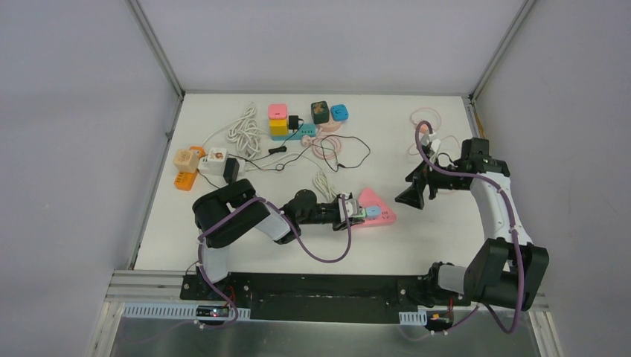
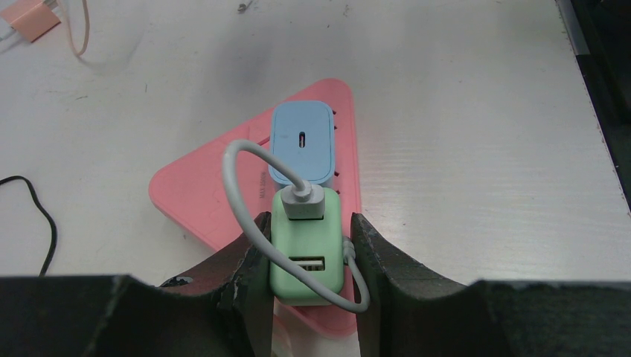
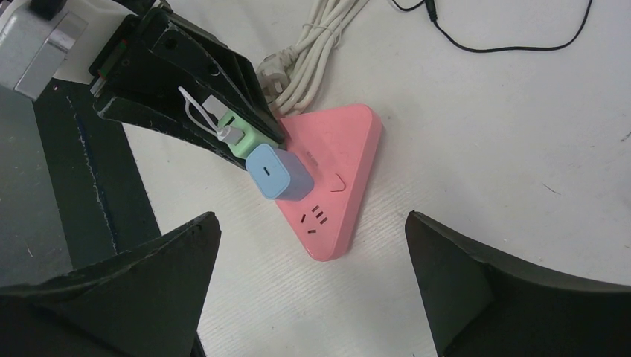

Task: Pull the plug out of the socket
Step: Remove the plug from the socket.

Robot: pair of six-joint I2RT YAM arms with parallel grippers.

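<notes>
On a white table (image 1: 446,238), a flat orange power strip (image 1: 184,181) topped with cream cube adapters (image 1: 199,158) lies at the far left. A coiled white cord (image 1: 242,131) lies just to its right, with a pink-and-yellow stack of cube adapters (image 1: 278,120) beyond.

Near the centre, the left gripper (image 1: 347,210) reaches in low over the tabletop. Its black jaws are closed on a mint-green plastic charger plug (image 3: 239,137), one finger (image 2: 253,256) pressed to each side. A short white cable (image 2: 236,186) loops out of the plug's top port and round its body. The green plug stands on the top face of a salmon-pink triangular socket block (image 2: 201,193), near the corner closest to the left arm. A pale-blue rounded charger plug (image 2: 301,141) stands just beside it on the same face. The socket block lies flat on the table, between the two arms.

To the right, the right gripper (image 1: 414,195) hangs above the table, apart from the socket block. It points back toward the block, its jaws spread wide and holding nothing.
</notes>
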